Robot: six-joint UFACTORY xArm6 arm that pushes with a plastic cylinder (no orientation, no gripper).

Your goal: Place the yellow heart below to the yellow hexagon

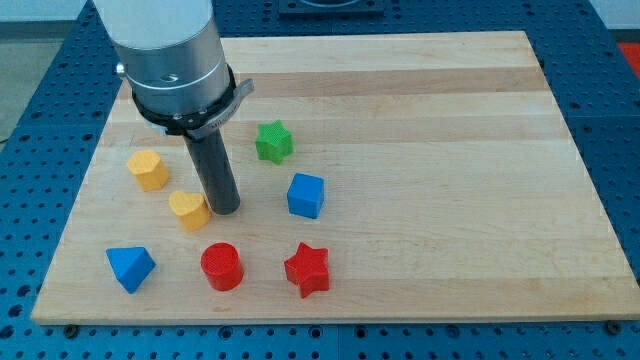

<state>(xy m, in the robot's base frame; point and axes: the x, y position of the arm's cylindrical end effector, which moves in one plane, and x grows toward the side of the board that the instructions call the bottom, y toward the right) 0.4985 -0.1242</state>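
Tip (225, 209) touches the heart's (188, 209) right side; the hexagon (148, 170) sits up-left of it on the desk (420, 150). No pincer shows.

Legible text, labels, brands, numbers, signs: none are showing anywhere in view. The wooden board (400, 100) under my tip (224, 210) is showing bare grain only, and the blocks around my tip, the yellow heart (188, 209) touching it included, are presenting plain coloured faces without markings.
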